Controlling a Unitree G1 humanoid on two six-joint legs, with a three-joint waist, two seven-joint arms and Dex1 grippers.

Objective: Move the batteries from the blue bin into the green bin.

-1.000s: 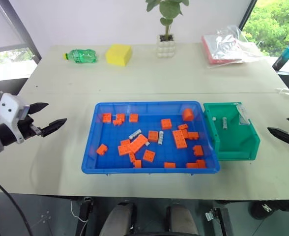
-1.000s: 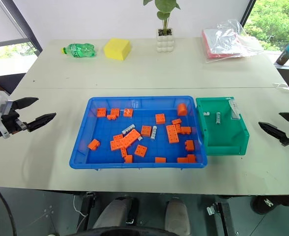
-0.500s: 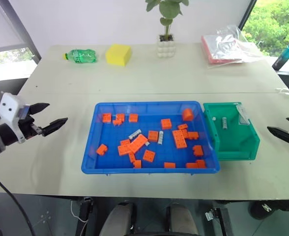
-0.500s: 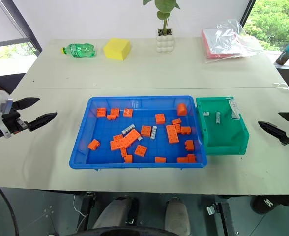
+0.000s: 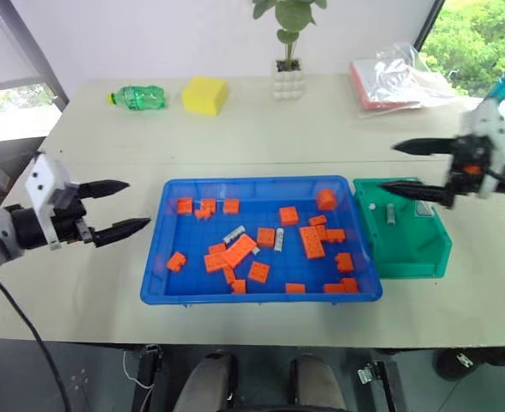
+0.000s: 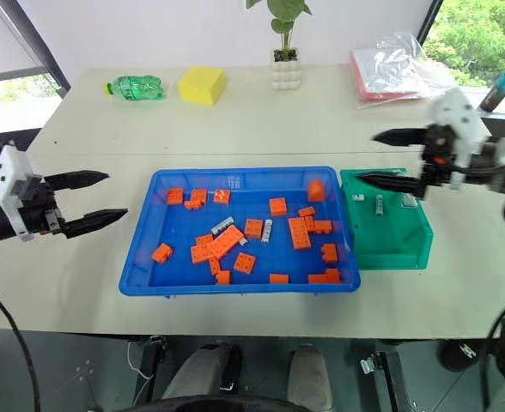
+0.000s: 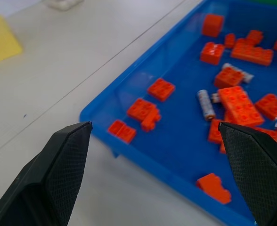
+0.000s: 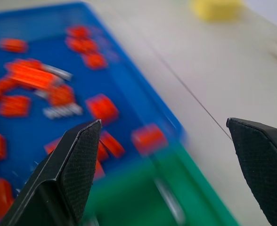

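Pale beige laminate covers the desk, with a thin seam running across it behind the bins. On it sits the blue bin, full of scattered orange bricks; among them lie two of the batteries, one near the middle and a second just to its left, just behind a long brick. Touching the blue bin's right side is the green bin, with more batteries resting inside near its back. My left tool hangs over bare desk just left of the blue bin, fingers spread wide with nothing between them; in the left wrist view those fingers frame the near corner of the tray. My right tool hovers above the back of the green bin, pointing toward the blue bin, also gaping and empty. Along the far edge of the desk stand a green plastic bottle on its side, a yellow sponge, a potted plant in a white pot and a clear bag holding something pink. Behind is a plain white wall, and windows at both corners show green foliage.
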